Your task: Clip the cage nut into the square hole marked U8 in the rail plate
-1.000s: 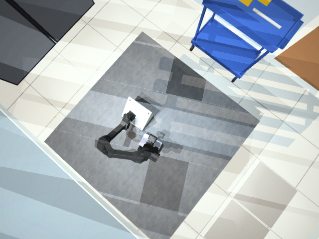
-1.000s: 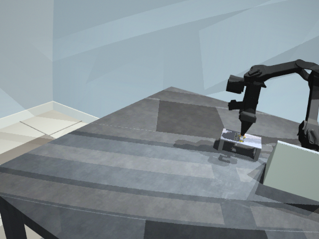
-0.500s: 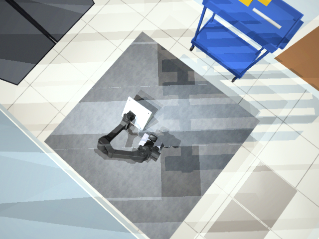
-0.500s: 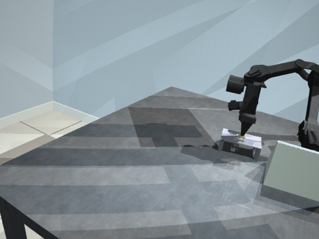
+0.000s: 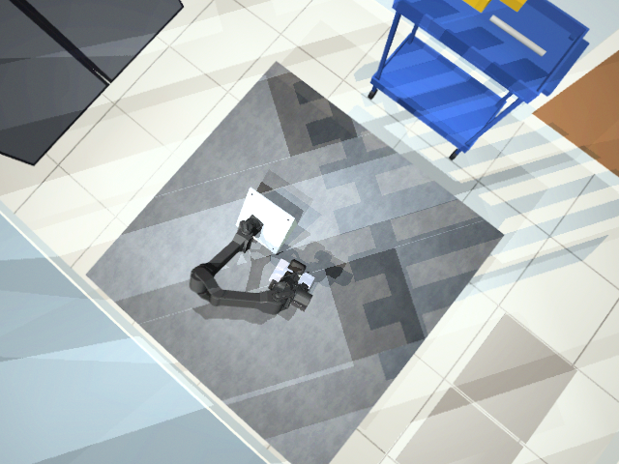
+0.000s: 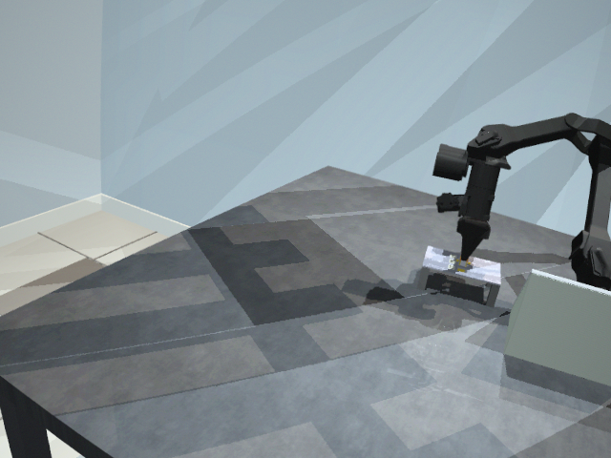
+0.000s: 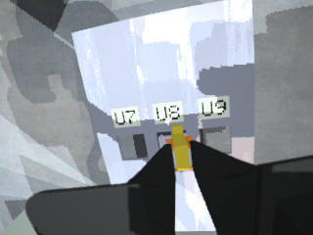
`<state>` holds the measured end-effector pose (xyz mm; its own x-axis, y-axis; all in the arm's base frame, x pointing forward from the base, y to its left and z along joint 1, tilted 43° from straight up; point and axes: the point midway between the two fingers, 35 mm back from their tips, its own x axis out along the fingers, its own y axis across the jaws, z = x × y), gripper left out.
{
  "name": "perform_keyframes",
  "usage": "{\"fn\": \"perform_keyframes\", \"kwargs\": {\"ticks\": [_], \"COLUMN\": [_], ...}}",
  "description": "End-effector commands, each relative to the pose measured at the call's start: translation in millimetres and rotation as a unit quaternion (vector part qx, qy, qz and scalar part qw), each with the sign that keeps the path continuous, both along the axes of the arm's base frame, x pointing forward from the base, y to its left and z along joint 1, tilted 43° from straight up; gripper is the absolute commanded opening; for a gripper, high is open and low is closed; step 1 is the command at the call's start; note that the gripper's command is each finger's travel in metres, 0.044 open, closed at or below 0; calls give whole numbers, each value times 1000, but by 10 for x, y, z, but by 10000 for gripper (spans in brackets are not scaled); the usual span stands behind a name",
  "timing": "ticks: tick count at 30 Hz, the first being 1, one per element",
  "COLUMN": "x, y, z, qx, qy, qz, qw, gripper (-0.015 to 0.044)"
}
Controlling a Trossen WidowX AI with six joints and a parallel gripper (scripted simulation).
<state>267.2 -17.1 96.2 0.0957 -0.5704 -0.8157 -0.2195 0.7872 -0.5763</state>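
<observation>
1. Small yellow cage nut with orange side tabs [image 6: 462,269] [image 7: 182,152]: it's at the U8 position, overlapping the right part of the dark square hole [image 7: 162,139] in the wrist view. I can't tell whether the wings are below the plate.
2. Handling, my guess: very light, stiff body, springy wings. Smooth faces could let it squirt or twist out if I pinch off-centre. Not fragile, but I wouldn't overbend the wings.
3. Best hold: both wings, level with each other, pads square on them, flanges left free to land on top. Gripping the body alone wouldn't compress the spring.
4. Black parallel-jaw gripper [image 5: 288,280] [image 6: 464,259] [image 7: 180,149]: jaws nearly together, clamped on the nut. Tips point down and sit close to the plate. Exact pad contact on the wings is hidden.
5. Shiny pale metal rail plate [image 5: 280,270] [image 6: 433,256] [image 7: 122,64]: raised on supports, so there's space below for the wings. I'd check alignment, lower gently if the nut isn't through, then release slowly. Opening early could flick it off; pushing crooked could jam it on the rim.
</observation>
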Motion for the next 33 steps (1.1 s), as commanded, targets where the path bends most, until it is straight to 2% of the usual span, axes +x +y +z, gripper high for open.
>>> {"fn": "perform_keyframes", "kwargs": {"ticks": [1, 33], "x": [-1, 2], "y": [1, -1], "z": [-16, -13], "qx": [-10, -7], "qy": [-2, -1], "qz": [-1, -1], "qw": [1000, 1000], "gripper": [26, 26]}}
